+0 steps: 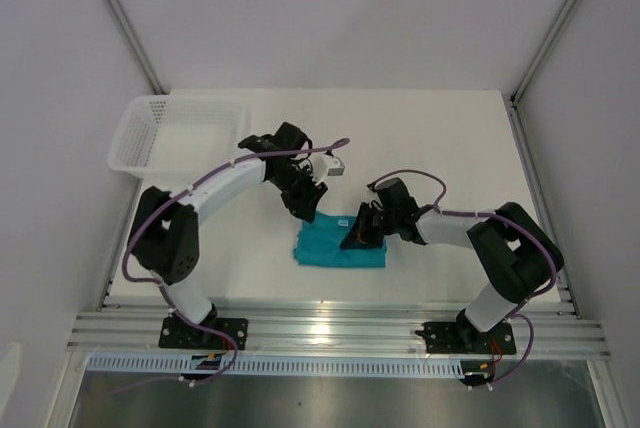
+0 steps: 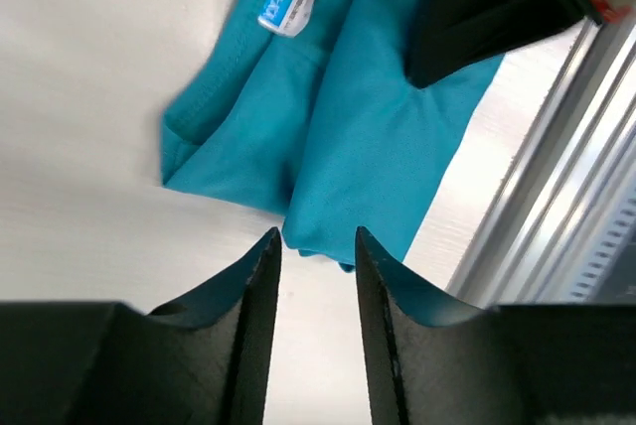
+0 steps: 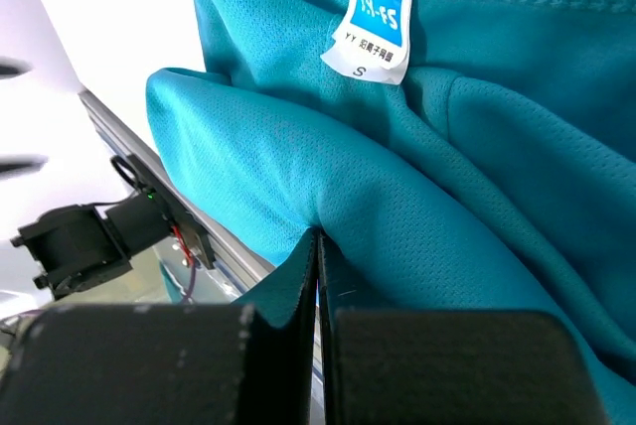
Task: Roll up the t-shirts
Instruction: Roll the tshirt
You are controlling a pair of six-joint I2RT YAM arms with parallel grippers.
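The teal t-shirt (image 1: 335, 246) lies folded small on the white table, near the front edge between the arms. Its white neck label (image 3: 374, 33) faces up, also in the left wrist view (image 2: 286, 4). My right gripper (image 1: 358, 231) sits on the shirt's right part, jaws shut and pinching a fold of the cloth (image 3: 316, 234). My left gripper (image 1: 308, 210) is open and empty, just above the shirt's far left edge (image 2: 316, 239). In the left wrist view the shirt (image 2: 368, 127) lies just beyond the fingertips, with nothing between them.
A white mesh basket (image 1: 177, 135) stands at the table's back left corner. The metal front rail (image 1: 340, 330) runs just near the shirt. White walls close in both sides.
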